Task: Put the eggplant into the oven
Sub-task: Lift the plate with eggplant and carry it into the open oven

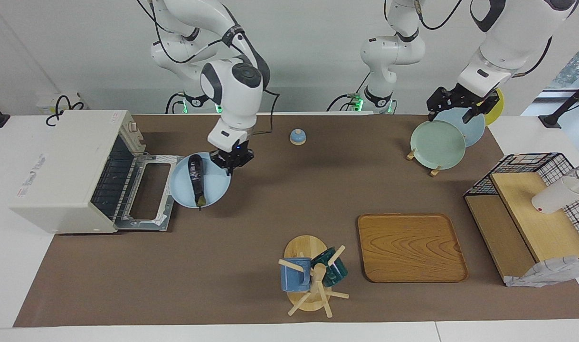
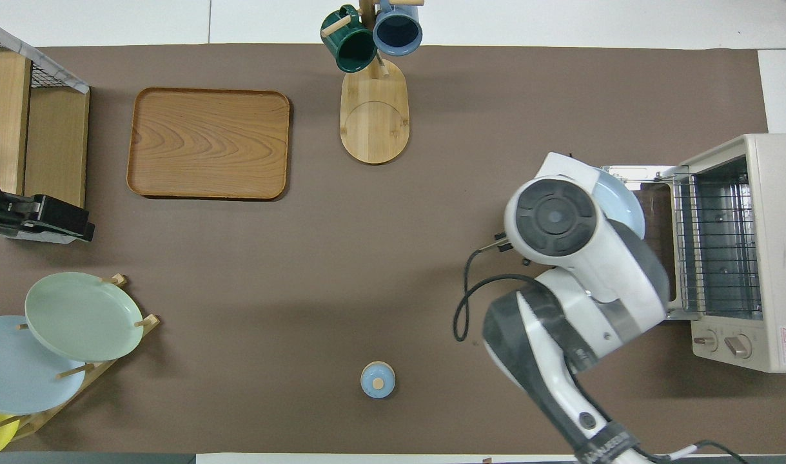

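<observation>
The dark purple eggplant (image 1: pixel 195 174) lies on a light blue plate (image 1: pixel 211 186). My right gripper (image 1: pixel 231 160) is shut on the plate's rim and holds it over the outer edge of the oven's lowered door (image 1: pixel 147 194). The cream-white oven (image 1: pixel 63 166) stands open at the right arm's end of the table, its wire rack showing. In the overhead view the right arm hides the eggplant, and only a sliver of the plate (image 2: pixel 627 201) shows beside the oven (image 2: pixel 763 258). My left gripper (image 1: pixel 453 110) waits open over the plate rack, holding nothing.
A plate rack with a green plate (image 1: pixel 436 145) stands near the left arm. A small blue knobbed lid (image 1: pixel 297 137) lies near the robots. A wooden tray (image 1: pixel 410 247), a mug tree (image 1: pixel 313 280) and a wire-and-wood shelf (image 1: pixel 526 213) lie farther out.
</observation>
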`<state>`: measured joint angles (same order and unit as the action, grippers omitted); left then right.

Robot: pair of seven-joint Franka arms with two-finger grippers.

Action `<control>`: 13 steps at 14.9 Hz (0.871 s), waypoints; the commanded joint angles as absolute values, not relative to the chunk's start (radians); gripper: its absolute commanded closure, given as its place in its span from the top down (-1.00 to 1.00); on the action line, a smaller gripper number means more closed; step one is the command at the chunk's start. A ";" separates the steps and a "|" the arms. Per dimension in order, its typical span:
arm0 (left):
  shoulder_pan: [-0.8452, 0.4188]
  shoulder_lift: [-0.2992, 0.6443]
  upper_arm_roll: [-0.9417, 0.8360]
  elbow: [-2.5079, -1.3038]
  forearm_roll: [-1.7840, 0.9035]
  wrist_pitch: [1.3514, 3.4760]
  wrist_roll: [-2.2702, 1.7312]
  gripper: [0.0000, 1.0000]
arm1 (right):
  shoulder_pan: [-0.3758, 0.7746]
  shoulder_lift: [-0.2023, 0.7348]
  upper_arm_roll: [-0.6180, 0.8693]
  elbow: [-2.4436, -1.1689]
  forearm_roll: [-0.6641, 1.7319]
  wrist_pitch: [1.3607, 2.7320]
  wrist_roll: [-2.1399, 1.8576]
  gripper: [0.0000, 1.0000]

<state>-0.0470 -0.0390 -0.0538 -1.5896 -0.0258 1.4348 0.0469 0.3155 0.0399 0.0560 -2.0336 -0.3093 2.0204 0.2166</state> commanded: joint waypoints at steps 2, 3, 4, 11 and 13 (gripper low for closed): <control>-0.051 -0.034 -0.051 -1.565 -0.031 1.417 0.043 1.00 | 0.102 -0.072 0.068 -2.143 -0.249 2.054 -0.062 -1.00; -0.051 -0.035 -0.051 -1.568 -0.031 1.419 0.043 1.00 | 0.053 -0.077 0.067 -2.151 -0.230 2.056 -0.130 -1.00; -0.049 -0.035 -0.051 -1.568 -0.029 1.420 0.044 1.00 | 0.011 -0.080 0.067 -2.161 -0.223 2.074 -0.177 -1.00; -0.046 -0.035 -0.051 -1.568 -0.029 1.420 0.043 1.00 | -0.110 -0.121 0.055 -2.310 -0.216 2.266 -0.380 -1.00; -0.041 -0.035 -0.051 -1.568 -0.029 1.419 0.043 1.00 | -0.121 -0.121 0.035 -2.312 -0.216 2.266 -0.400 -1.00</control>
<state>-0.0460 -0.0391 -0.0526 -1.5889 -0.0258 1.4349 0.0469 -0.0959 -0.0861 0.0439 -2.2800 -0.2343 2.2513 -0.3502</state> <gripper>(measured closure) 0.000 0.974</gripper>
